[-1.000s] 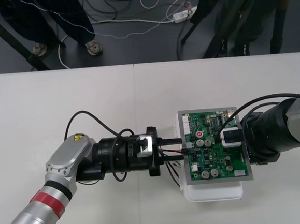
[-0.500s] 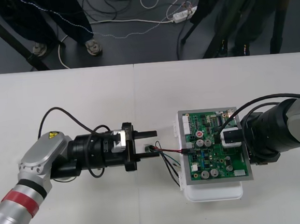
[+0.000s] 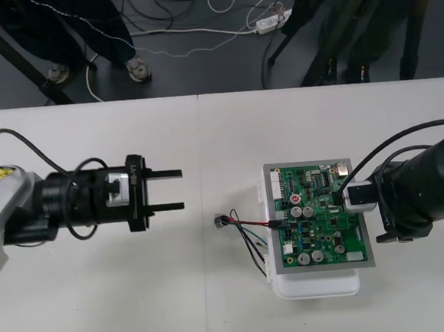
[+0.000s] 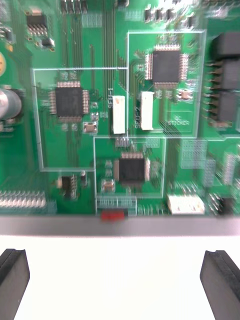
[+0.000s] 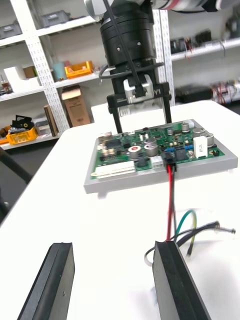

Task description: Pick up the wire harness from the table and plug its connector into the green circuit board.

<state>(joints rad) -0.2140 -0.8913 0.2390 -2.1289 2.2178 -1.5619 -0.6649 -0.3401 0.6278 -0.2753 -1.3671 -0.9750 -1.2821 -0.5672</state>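
The green circuit board (image 3: 319, 224) sits on its white base (image 3: 316, 285) right of the table's middle. The harness's black plug (image 3: 275, 224) sits in a connector at the board's left edge, also seen in the left wrist view as the plug (image 5: 168, 161). The red wire (image 3: 249, 223) runs left to the metal socket (image 3: 220, 221), which lies on the table. Black and green wires (image 3: 252, 252) loop beside the base. My left gripper (image 3: 170, 189) is open and empty, well to the left of the socket. My right gripper (image 3: 346, 195) hovers open at the board's right edge, its fingers (image 4: 12, 270) wide apart.
The table's seam (image 3: 200, 137) runs from the far edge toward the middle. Dark floor with cables (image 3: 195, 22) lies beyond the far edge. In the left wrist view the right gripper (image 5: 137, 95) stands behind the board (image 5: 160, 150).
My left gripper let go of the harness at the board's left edge and drew back far to the left, open. The right gripper shifted slightly right. The plug stays in the board.
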